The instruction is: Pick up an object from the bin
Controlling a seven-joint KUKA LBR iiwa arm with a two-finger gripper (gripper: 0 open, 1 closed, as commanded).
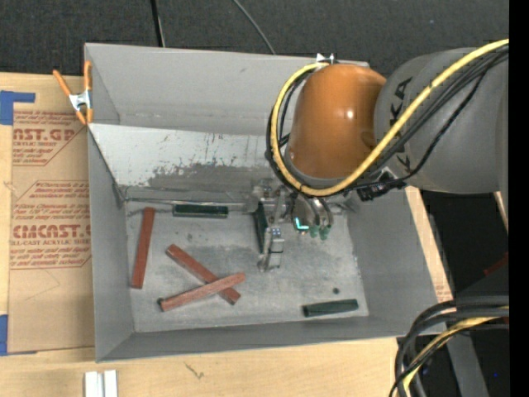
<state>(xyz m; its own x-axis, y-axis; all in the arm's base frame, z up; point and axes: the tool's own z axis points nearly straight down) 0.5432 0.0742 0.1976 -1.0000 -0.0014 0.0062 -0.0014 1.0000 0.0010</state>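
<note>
Nearest candidate: a dark green bar at the gripper's fingers, directly beneath the tool; a crossed pair of red-brown sticks [219,286] lies flat on the floor, close to the gripper's lower left in the camera view.
Gripper [269,255]: hangs low over a dark green bar near the middle of the bin. How far it is open cannot be told, nor whether it has hold of anything.
Farther left: a single red-brown stick [144,247] lies well apart from the tool, roughly parallel to the side wall.
Behind-left: a second dark green bar [200,211] rests near the foot of the back wall.
Front-right: a third dark green bar [331,308] lies alone, beyond the tool towards the near wall.
Bin [190,89]: grey metal with sloping walls.
Step in hand, as judged: settling over one piece before closing.
Doing it well: the green bar at the fingers probably suits best if taken across its narrow width.
</note>
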